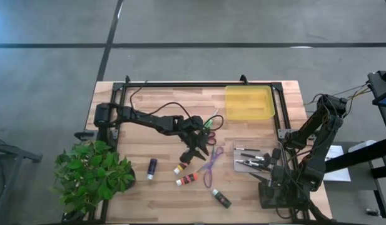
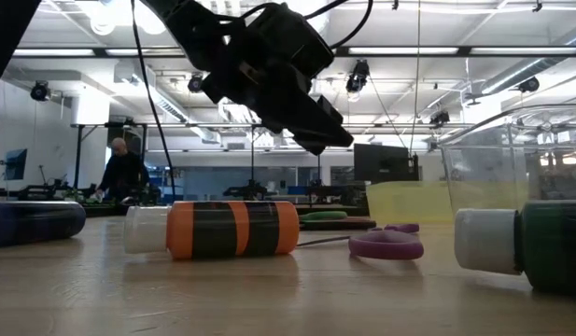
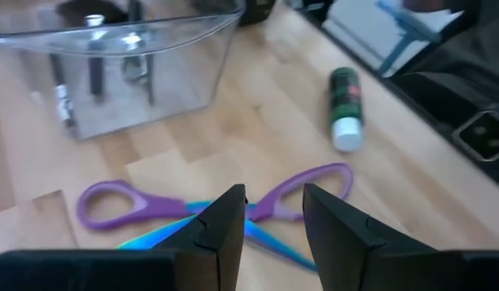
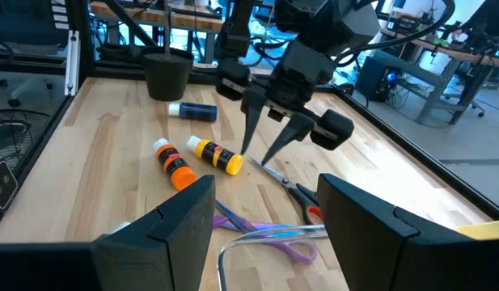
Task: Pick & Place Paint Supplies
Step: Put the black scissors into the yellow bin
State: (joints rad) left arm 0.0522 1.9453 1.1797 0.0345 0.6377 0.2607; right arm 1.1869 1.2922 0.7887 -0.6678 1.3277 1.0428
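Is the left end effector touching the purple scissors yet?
Apart. The right wrist view shows the open left end effector hovering, its tips above the wood, short of the purple scissors.

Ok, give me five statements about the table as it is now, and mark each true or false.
1. The left gripper hangs above the table with its jaws open. True.
2. The yellow tray holds the paint tubes. False: it looks empty; the tubes lie on the wood.
3. The purple-handled scissors lie flat on the table, held by nothing. True.
4. The green tube lies inside the clear container. False: it lies on the table outside it, nearer the front edge.
5. The right gripper is shut on the orange tube. False: its jaws are open and the tube lies free.
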